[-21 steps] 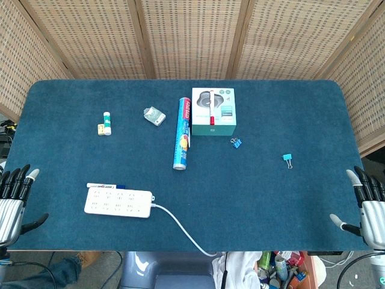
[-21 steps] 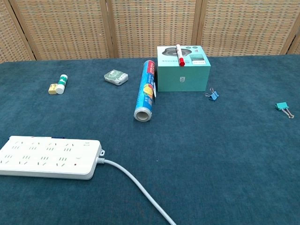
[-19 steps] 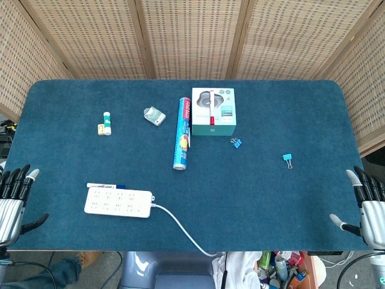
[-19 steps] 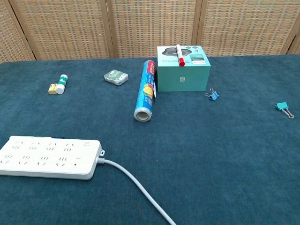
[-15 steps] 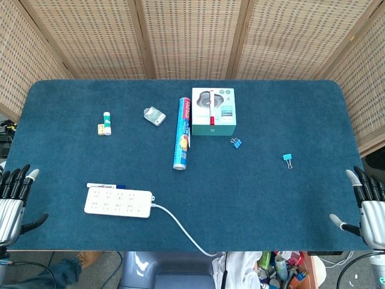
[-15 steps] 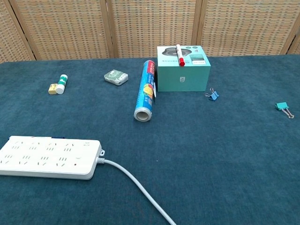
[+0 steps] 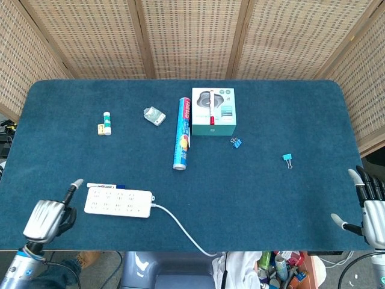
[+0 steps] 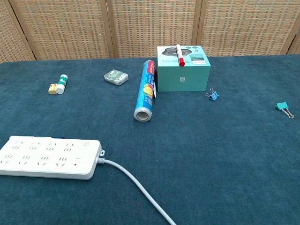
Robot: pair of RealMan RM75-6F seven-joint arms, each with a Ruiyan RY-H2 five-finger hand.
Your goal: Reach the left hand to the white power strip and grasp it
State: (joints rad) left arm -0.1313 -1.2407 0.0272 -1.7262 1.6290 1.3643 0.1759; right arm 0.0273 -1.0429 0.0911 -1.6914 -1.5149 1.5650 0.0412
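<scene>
The white power strip (image 7: 118, 202) lies flat near the table's front left, with its white cable (image 7: 180, 231) trailing off the front edge. The chest view shows the white power strip (image 8: 49, 157) at lower left, with no hand in that frame. My left hand (image 7: 51, 214) hovers just left of the strip's left end, a small gap away, holding nothing, with one finger (image 7: 76, 183) stretched toward the strip's far corner. My right hand (image 7: 368, 206) stays at the front right table edge, fingers spread and empty.
A thin pen (image 7: 106, 186) lies right behind the strip. Mid-table sit a blue roll (image 7: 181, 133), a teal box (image 7: 213, 112) with a red marker on top, and a small grey-green item (image 7: 154, 115). A glue stick (image 7: 106, 123) lies left; blue binder clips (image 7: 236, 143) lie right.
My left hand has swung in from the left table edge, rightward and down, to just beside the strip's left end. The right hand and all objects have stayed put.
</scene>
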